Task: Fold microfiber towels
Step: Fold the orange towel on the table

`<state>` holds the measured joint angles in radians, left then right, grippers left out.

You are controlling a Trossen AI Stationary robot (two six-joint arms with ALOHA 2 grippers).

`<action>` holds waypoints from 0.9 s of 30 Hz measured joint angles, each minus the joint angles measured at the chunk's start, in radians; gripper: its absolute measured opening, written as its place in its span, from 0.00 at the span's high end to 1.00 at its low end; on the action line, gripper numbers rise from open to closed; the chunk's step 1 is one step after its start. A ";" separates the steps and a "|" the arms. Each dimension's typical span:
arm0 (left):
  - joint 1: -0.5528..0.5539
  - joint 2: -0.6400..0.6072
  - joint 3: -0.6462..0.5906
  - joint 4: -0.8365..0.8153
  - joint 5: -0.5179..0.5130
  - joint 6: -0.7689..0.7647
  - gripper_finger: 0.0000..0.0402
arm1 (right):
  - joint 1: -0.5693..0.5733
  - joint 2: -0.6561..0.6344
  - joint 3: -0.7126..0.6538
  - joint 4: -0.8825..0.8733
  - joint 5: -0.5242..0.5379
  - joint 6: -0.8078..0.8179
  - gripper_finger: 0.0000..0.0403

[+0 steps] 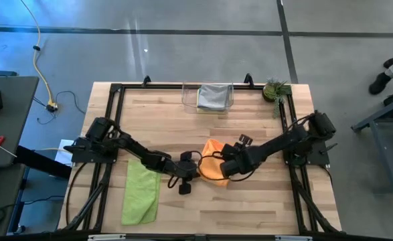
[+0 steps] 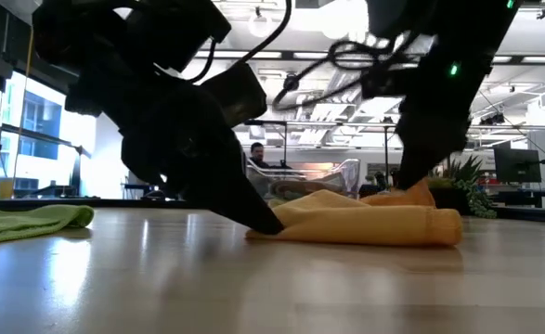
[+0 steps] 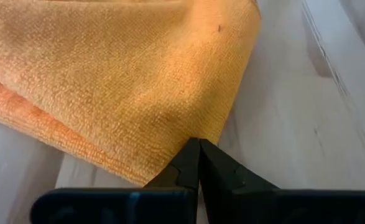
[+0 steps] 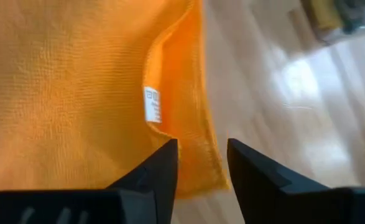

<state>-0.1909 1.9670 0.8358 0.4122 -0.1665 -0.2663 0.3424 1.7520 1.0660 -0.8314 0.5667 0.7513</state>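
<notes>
Both arms reach inward to the orange towel point(image 1: 213, 169) lying folded mid-surface. The left hand point(image 3: 199, 144) is clenched at the towel's edge, tips on the surface point(image 1: 250, 207). The right hand point(image 4: 202, 148) hangs released over the opposite edge. Only the right wrist view shows the towel's white tag point(image 4: 152, 104). The high view shows the green towel point(image 1: 141, 194) and a grey towel point(image 1: 213, 96) in the bin point(image 1: 186, 99).

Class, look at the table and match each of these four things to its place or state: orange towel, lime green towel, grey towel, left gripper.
Things:
1. orange towel
2. lime green towel
3. grey towel
4. left gripper

Places or states:
A. inside the clear bin at the table's far edge
B. shut, at the orange towel's edge
C. lying flat beside the left arm
D. bunched between the two grippers

Pairs: 1-D, 2-C, 3-A, 4-B
</notes>
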 joint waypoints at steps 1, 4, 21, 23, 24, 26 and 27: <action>0.000 0.006 0.002 0.005 -0.002 -0.006 1.00 | -0.002 -0.023 0.000 -0.021 0.000 0.004 0.67; -0.003 0.011 0.002 0.008 -0.002 -0.007 1.00 | -0.002 -0.125 0.000 -0.100 0.003 0.008 0.65; -0.016 -0.131 -0.004 -0.336 -0.017 0.020 1.00 | -0.171 -0.379 -0.489 0.867 -0.291 -0.160 0.84; -0.010 -0.156 -0.005 -0.397 -0.025 0.021 1.00 | -0.197 -0.319 -0.463 0.895 -0.315 -0.182 0.76; -0.006 -0.162 -0.008 -0.409 -0.029 0.017 1.00 | -0.206 -0.294 -0.452 0.899 -0.322 -0.190 0.73; 0.004 -0.171 -0.005 -0.424 -0.030 0.010 1.00 | -0.220 -0.230 -0.411 0.917 -0.335 -0.202 0.67; 0.009 -0.182 -0.007 -0.442 -0.034 0.010 1.00 | -0.224 -0.200 -0.391 0.923 -0.335 -0.212 0.66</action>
<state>-0.1822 1.7854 0.8285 -0.0298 -0.2002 -0.2565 0.1186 1.5517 0.6755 0.0914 0.2318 0.5390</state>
